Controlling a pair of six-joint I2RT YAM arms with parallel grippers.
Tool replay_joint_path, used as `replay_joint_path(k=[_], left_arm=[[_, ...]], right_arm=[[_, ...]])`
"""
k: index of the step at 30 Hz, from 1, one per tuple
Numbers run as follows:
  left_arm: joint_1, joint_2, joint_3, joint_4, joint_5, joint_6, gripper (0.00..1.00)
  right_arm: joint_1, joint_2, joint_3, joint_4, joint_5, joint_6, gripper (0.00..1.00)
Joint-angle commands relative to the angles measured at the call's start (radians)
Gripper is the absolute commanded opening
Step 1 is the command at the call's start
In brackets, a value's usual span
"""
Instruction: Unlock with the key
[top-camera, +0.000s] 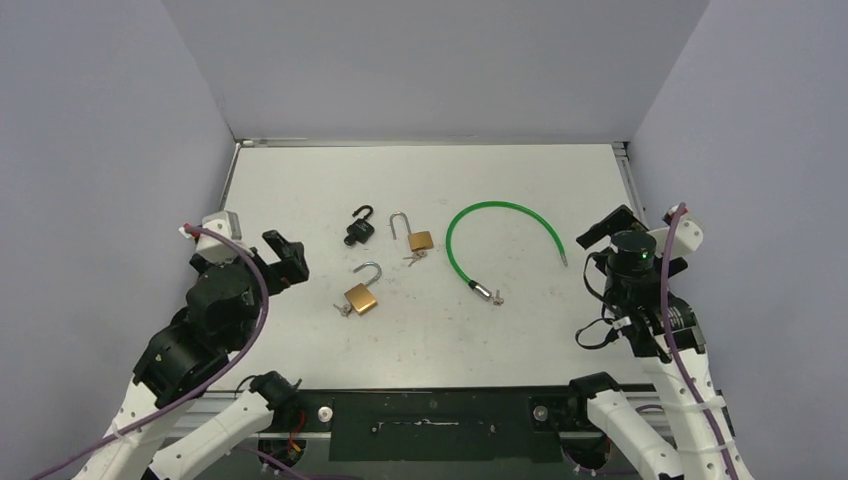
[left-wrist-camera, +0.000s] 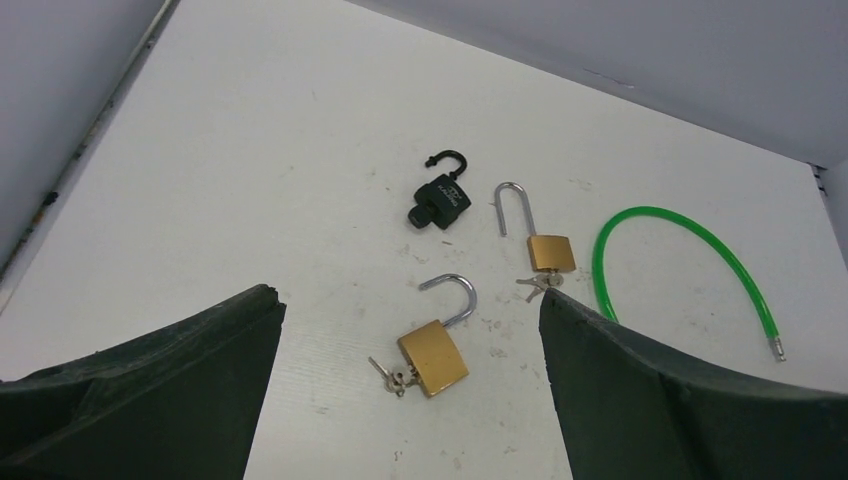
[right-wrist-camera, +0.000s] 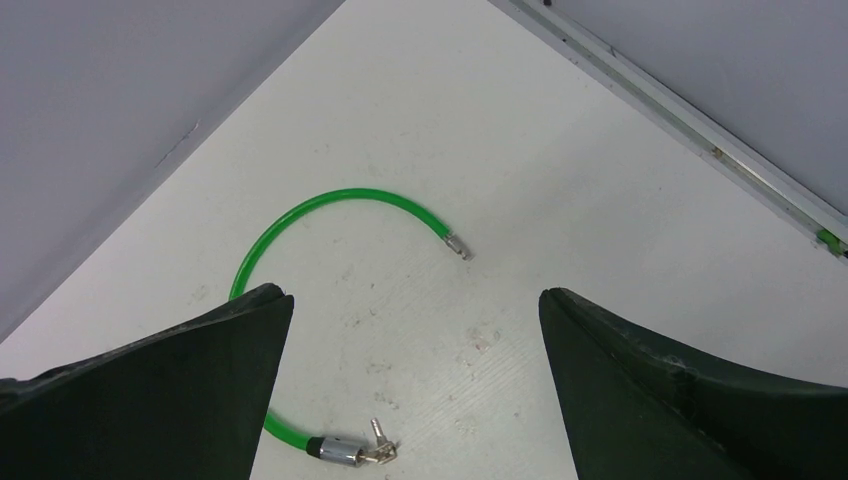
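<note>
Three padlocks lie mid-table with their shackles swung open. They are a black one (top-camera: 360, 228) (left-wrist-camera: 441, 192), a small brass one with a long shackle (top-camera: 415, 236) (left-wrist-camera: 545, 245), and a larger brass one (top-camera: 363, 293) (left-wrist-camera: 435, 352). A key (left-wrist-camera: 388, 375) sticks in the larger brass lock's base. Another key (left-wrist-camera: 532, 287) sits at the small brass one. A green cable lock (top-camera: 500, 232) (right-wrist-camera: 300, 215) curves to the right, unplugged, with its key (right-wrist-camera: 380, 452) in the metal end. My left gripper (top-camera: 288, 256) (left-wrist-camera: 405, 295) hovers open left of the locks. My right gripper (top-camera: 592, 245) (right-wrist-camera: 412, 293) hovers open right of the cable, holding nothing.
Grey walls close in the white table (top-camera: 300, 180) on the left, back and right. A metal rail (right-wrist-camera: 680, 110) runs along the right edge. The arm bases and a black bar (top-camera: 430, 425) line the near edge.
</note>
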Motion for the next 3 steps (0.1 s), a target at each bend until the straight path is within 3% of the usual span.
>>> replay_joint_path(k=[1, 3], left_arm=[[0.004, 0.006, 0.058, -0.088, -0.096, 0.008, 0.97], [0.004, 0.019, 0.06, -0.086, -0.105, 0.011, 0.97]], right_arm=[[-0.005, 0.002, 0.043, 0.008, 0.037, -0.001, 1.0], [-0.005, 0.006, 0.043, 0.01, 0.038, -0.001, 1.0]])
